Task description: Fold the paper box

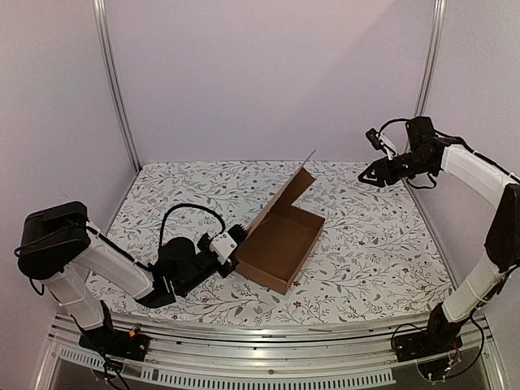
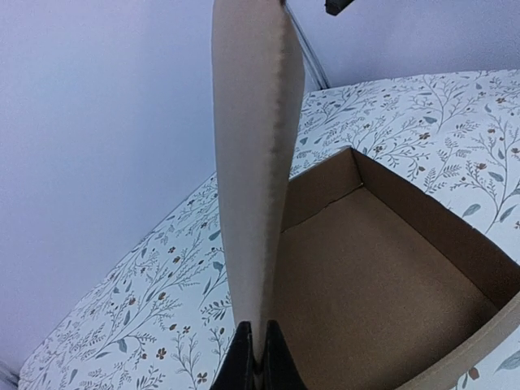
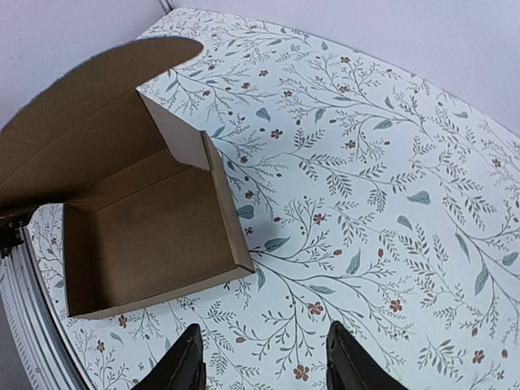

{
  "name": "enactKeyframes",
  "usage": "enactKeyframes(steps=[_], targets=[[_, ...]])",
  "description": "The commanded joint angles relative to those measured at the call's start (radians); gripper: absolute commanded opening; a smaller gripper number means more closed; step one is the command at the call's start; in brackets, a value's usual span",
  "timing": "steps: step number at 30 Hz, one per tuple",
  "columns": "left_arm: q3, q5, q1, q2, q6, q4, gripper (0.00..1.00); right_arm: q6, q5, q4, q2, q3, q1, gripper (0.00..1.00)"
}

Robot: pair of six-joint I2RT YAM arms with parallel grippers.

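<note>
Box position: the paper box [image 1: 280, 244] sits around the middle of the tabletop [image 1: 382, 244]. Its shallow tray is open to the top, and its lid [image 1: 284, 199] stands up along the left-hand side.
Left pincer: the left pincer [image 1: 238, 242] is low at the box's near-left corner. It is pressed together and pinches the paper box at the foot of the upright lid, which the left wrist view shows edge-on between the dark fingers [image 2: 244, 370].
Right pincer: the right pincer [image 1: 375, 172] is raised at the far right, well apart from the box. Its fingers are spread with nothing between them.
Risk, lid: only one thin pinch holds the lid up. If that grip slips or lets go too soon, the lid would likely fall outward or slap down crooked.
Risk, tray: the tray is light and nothing pins it down. Pushing the lid over could slide or turn the whole box on the patterned cover.
Risk, tabs: the lid's rounded ear [image 3: 162, 53] could catch outside the side wall [image 3: 227, 211] instead of tucking inside. That would crease the cardboard.
Risk, right arm: it has far to come in, and a steep approach could dent the far wall.
Writing: none can be read. The cardboard is plain brown with no print, label or logo.
Tabletop print: leaves and small flowers only, no words.
</note>
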Motion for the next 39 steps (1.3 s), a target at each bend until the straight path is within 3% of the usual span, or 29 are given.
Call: enactKeyframes(steps=[1, 8, 11, 16, 31, 39], targets=[[0.005, 0.073, 0.037, -0.057, -0.011, -0.076, 0.0, -0.097, -0.058, -0.119, 0.089, 0.174, 0.027, 0.5], [0.028, 0.271, 0.121, -0.17, -0.07, -0.284, 0.0, -0.199, -0.04, -0.14, 0.108, 0.293, 0.048, 0.51], [0.026, 0.331, 0.155, -0.213, -0.084, -0.329, 0.0, -0.363, -0.055, -0.222, 0.074, 0.293, 0.099, 0.55], [0.04, 0.43, 0.186, -0.225, -0.104, -0.359, 0.0, -0.619, 0.052, -0.287, 0.056, 0.304, 0.202, 0.58], [0.056, 0.497, 0.192, -0.192, -0.112, -0.404, 0.0, -0.667, 0.112, -0.377, 0.269, 0.575, 0.258, 0.58], [0.051, 0.483, 0.192, -0.185, -0.106, -0.384, 0.0, -0.668, 0.139, -0.454, 0.341, 0.658, 0.262, 0.39]])
